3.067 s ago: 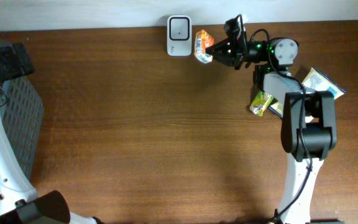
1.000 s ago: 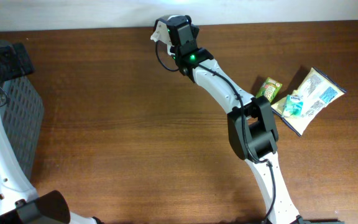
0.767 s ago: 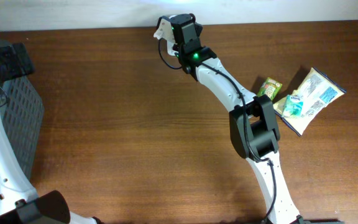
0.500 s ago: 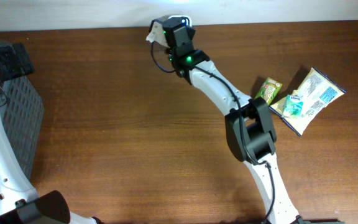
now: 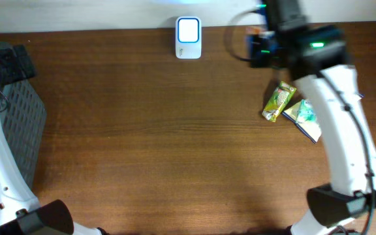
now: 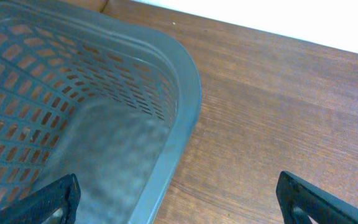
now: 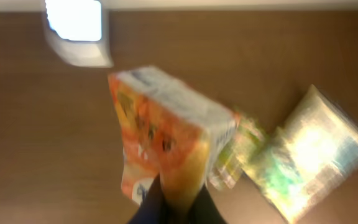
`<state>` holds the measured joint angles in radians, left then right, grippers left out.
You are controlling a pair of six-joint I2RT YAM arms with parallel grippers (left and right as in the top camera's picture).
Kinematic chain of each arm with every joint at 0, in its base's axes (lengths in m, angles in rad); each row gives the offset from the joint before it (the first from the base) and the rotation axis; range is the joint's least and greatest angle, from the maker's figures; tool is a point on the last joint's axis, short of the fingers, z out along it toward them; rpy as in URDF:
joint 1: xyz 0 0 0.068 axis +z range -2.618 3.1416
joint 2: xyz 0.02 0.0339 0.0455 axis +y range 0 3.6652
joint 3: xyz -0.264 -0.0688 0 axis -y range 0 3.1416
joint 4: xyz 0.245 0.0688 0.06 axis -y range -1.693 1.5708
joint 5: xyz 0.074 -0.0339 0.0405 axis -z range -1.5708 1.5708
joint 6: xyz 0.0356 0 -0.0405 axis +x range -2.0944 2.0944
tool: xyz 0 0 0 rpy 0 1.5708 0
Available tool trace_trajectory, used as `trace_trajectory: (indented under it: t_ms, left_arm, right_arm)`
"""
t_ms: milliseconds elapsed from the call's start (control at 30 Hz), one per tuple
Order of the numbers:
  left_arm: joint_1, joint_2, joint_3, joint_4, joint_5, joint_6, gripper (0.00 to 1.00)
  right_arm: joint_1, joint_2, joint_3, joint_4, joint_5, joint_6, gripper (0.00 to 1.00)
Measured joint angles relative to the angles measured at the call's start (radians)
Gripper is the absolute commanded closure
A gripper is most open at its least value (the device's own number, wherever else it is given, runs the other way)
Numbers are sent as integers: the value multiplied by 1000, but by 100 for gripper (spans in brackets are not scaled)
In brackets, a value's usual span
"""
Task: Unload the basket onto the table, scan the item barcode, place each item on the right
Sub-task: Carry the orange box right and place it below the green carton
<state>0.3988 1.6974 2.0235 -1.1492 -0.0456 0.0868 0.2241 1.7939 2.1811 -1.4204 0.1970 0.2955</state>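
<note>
Between the scanner point(image 5: 188, 29) and the loose packets point(image 5: 286, 108), an orange snack pack point(image 7: 166, 137) was held off the table point(image 5: 142, 130), pinched at its lower edge by the closed right gripper point(image 7: 169, 202).
The pack was judged light, crushable and slightly slippery, best taken at an edge so the barcode face is left uncovered. The left gripper point(image 6: 179, 199) was seen spread wide and empty over a grey mesh basket point(image 6: 185, 74), far from the scanner. A brown wood-grain tabletop was noted, with a pale wall strip just behind the scanner.
</note>
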Motion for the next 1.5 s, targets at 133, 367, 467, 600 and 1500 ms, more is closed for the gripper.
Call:
trace_trajectory:
  t_ms: [133, 367, 467, 600, 1500]
  left_arm:
    - [0, 0, 0, 1, 0, 0, 1]
    - [0, 0, 0, 0, 0, 0, 1]
    - [0, 0, 0, 2, 0, 0, 1]
    - [0, 0, 0, 1, 0, 0, 1]
    - [0, 0, 0, 0, 0, 0, 1]
  right_arm:
    - [-212, 12, -72, -125, -14, 64, 89]
    - [-310, 158, -339, 14, -137, 67, 1]
    - [-310, 165, -279, -27, -223, 71, 1]
    - [-297, 153, 183, -256, -341, 72, 1]
    - [-224, -788, -655, 784, -186, -201, 1]
